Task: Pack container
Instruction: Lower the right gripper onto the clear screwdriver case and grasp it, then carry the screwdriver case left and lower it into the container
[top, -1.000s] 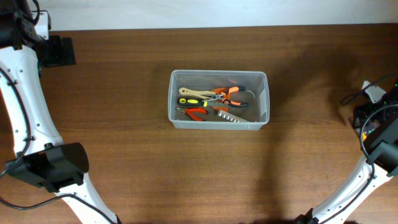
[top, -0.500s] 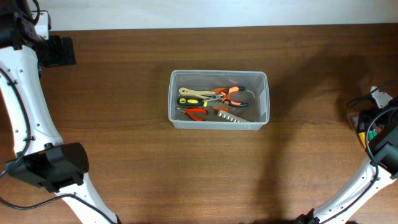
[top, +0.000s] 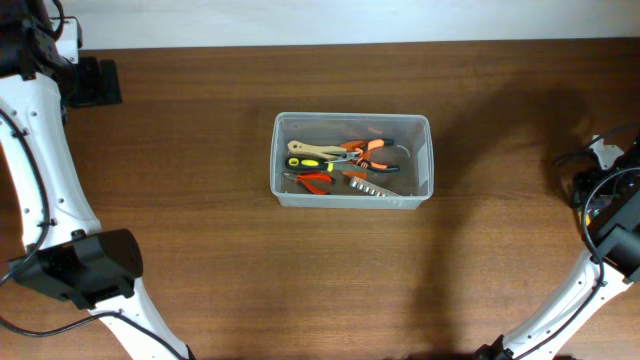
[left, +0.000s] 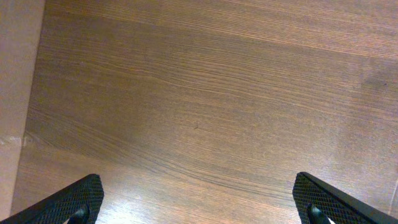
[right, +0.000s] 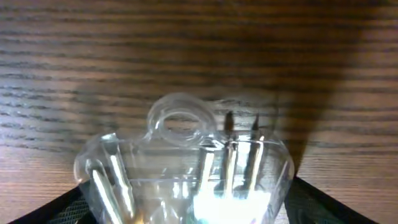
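**Operator:** How far along is the packing?

**Spotter:** Partly done, I'd judge. Your container (top: 352, 200) is sitting mid-table, and several tools are already lying inside it: orange-handled pliers (top: 366, 149), a yellow-and-black handled tool (top: 309, 162), a small red-handled pair (top: 316, 181) and a toothed metal piece (top: 374, 189).

**Operator:** What are my grippers doing?

**Spotter:** Your left gripper (left: 199, 202) is hanging with its fingers spread wide and nothing between them. It is looking down at bare table (top: 200, 250) near the far left corner, well apart from the container. Your right gripper (right: 186, 208) is closing on a clear packet (right: 186, 155) with a hang hole at its top. Slim metal rods are showing through the plastic, but it is too blurred to name them. The packet is still resting on the wood.

**Operator:** And where is that arm?

**Spotter:** Out at the right edge of the table, well apart from the container.

**Operator:** So what is left?

**Spotter:** As far as I can tell, you are closing on the last loose item. It needs bringing over the open container and letting go inside. I'm seeing nothing else waiting on the table.
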